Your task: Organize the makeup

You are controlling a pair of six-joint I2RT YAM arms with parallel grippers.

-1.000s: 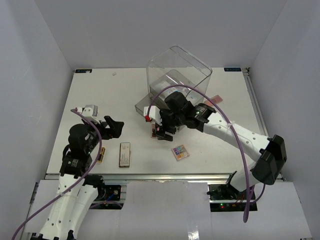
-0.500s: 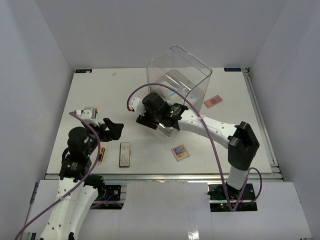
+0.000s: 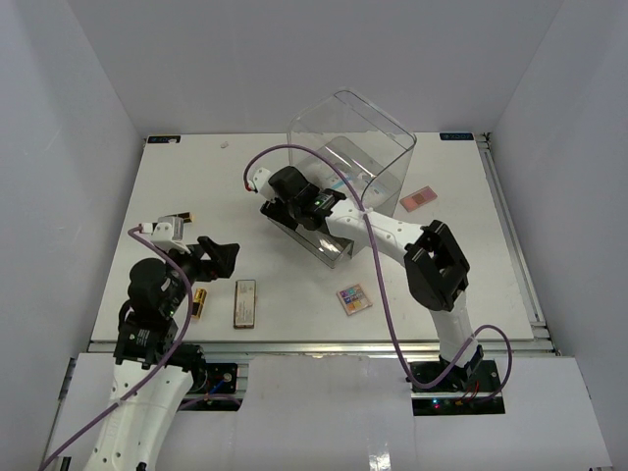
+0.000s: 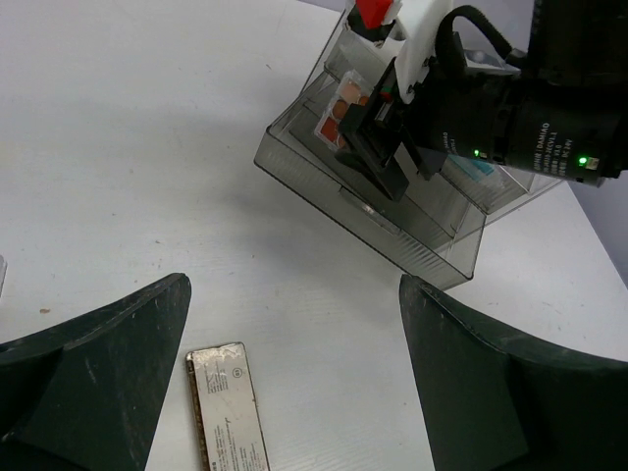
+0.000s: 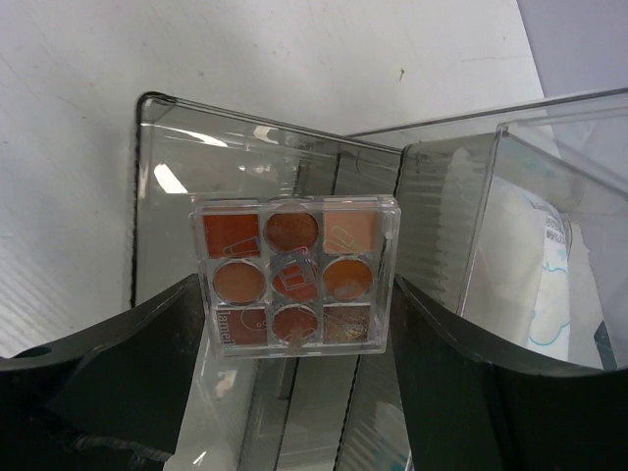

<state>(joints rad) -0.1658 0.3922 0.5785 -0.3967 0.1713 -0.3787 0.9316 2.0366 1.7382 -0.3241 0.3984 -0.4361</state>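
Note:
My right gripper (image 3: 287, 203) is shut on the pinkish square palette (image 5: 294, 275) and holds it over the pulled-out drawer (image 3: 319, 234) of the clear plastic box (image 3: 358, 132). The palette also shows in the left wrist view (image 4: 339, 110). White-and-blue sachets (image 5: 535, 285) lie inside the box. My left gripper (image 3: 221, 257) is open and empty, above the long beige-brown palette (image 3: 245, 302), which lies between its fingers in the left wrist view (image 4: 228, 407). The gold lipstick tube (image 3: 199, 303) lies left of it. The multicolour square palette (image 3: 354, 298) and the pink flat compact (image 3: 418, 199) lie on the table.
The clear box stands tilted at the back centre, its drawer (image 4: 392, 226) open toward the front left. The table (image 3: 196, 186) is white, with walls on three sides. The right arm's cable loops over the box.

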